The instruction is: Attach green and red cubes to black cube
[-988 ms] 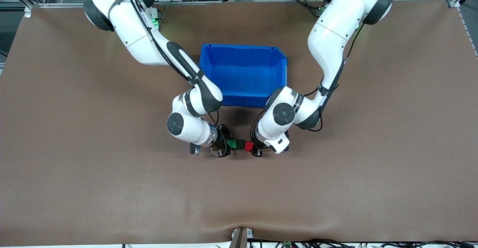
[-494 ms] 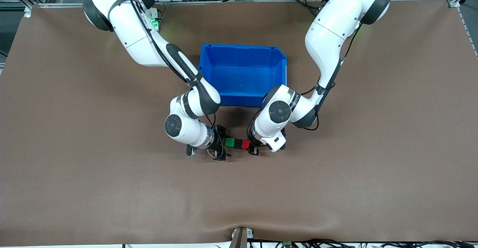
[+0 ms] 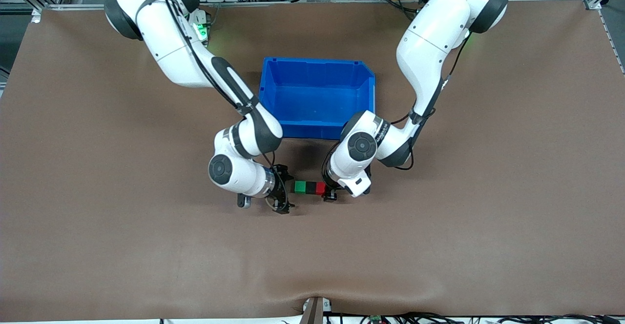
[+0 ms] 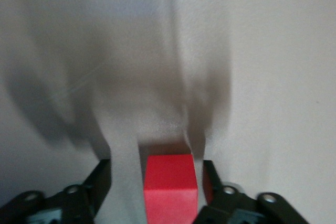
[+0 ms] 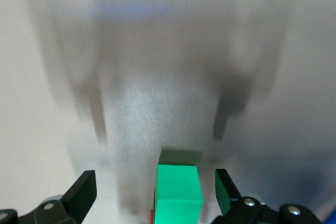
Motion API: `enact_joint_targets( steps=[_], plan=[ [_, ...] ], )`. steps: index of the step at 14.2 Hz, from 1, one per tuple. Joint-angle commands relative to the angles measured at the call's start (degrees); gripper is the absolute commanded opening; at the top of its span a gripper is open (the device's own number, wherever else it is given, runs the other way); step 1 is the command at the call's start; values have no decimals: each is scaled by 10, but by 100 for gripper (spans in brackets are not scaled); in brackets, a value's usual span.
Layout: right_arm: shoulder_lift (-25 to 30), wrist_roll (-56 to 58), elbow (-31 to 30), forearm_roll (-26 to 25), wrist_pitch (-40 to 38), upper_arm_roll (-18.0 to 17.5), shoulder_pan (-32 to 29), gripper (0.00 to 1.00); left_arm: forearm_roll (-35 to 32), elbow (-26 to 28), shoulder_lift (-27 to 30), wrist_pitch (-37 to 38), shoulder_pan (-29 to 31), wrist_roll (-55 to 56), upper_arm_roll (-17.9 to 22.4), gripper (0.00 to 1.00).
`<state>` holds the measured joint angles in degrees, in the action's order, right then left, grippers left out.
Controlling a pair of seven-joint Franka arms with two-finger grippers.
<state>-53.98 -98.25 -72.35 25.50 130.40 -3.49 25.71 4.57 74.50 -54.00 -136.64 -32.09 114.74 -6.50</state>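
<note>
A green cube (image 3: 300, 186), a black cube (image 3: 310, 187) and a red cube (image 3: 321, 188) lie joined in one row on the table, nearer the front camera than the blue bin. My right gripper (image 3: 288, 191) is open at the green end. In the right wrist view the green cube (image 5: 178, 192) sits between its spread fingers (image 5: 83, 192), clear of both. My left gripper (image 3: 329, 190) is open at the red end. In the left wrist view the red cube (image 4: 170, 187) sits between its fingers (image 4: 211, 181). The black cube is hidden in both wrist views.
A blue bin (image 3: 367, 90) stands farther from the front camera than the cubes, between the two forearms. Both wrists hang low beside the bin's front wall. Brown table mat (image 3: 439, 246) stretches out on all sides of the row.
Both grippers have opened and let go of the cubes. The right gripper has drawn back toward the right arm's end. The row now lies straight on the table.
</note>
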Motion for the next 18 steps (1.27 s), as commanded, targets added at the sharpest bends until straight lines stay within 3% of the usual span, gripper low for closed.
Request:
enact_joint_targets(
  steps=[1,4,6,12,18],
  plan=[
    [11,5,50,-41,-90,-6,-33,100,-59,-1,60,72,2,-57,5,100],
    [24,9,75,-162,-100,-6,-33,100,-89,-1,128,145,8,-192,11,100],
    [42,65,75,-210,-104,-3,-34,100,-93,1,174,188,51,-289,10,100],
    [93,414,92,-246,-290,1,-117,100,-91,10,316,361,174,-613,6,100],
    [176,702,88,-300,-296,5,-190,100,-92,18,422,491,235,-813,6,100]
  ],
)
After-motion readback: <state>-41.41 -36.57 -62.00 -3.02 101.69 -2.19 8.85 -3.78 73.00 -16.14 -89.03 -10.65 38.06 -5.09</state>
